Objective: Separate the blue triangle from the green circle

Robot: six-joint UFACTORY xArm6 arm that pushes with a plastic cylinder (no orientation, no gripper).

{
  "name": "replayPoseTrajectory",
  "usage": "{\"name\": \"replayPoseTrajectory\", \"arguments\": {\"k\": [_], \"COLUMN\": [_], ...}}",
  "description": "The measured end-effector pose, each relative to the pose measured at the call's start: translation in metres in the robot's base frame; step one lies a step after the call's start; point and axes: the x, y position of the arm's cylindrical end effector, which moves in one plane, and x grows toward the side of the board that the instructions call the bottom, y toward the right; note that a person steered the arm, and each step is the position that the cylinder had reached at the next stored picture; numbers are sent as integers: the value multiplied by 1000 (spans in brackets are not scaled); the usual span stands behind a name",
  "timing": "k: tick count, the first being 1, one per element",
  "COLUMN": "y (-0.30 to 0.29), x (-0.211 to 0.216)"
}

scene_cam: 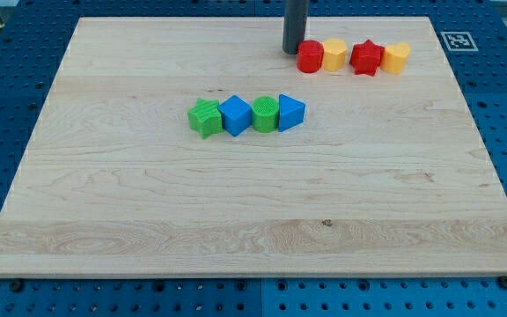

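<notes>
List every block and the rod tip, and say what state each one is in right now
my tip: down on the board, just left of the red cylinder
yellow block: touching red cylinder
red star: beside yellow block
green star: touching blue cube
green circle: touching blue triangle

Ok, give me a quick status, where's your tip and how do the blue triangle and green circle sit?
My tip at view's top, beside red cylinder. Blue triangle touching green circle. Path between looks clear.

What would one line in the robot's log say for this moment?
my tip: beside red cylinder, view's top | blue triangle: touching green circle | separation: not yet done
</notes>
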Motion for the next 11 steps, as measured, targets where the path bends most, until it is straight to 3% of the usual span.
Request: {"name": "replayPoseTrajectory", "arguments": {"k": [1, 2, 5, 6, 8, 9, 10, 11], "y": [-25, -36, 78, 105, 92, 43, -14, -31], "x": [19, 68, 200, 214, 121, 106, 109, 143]}}
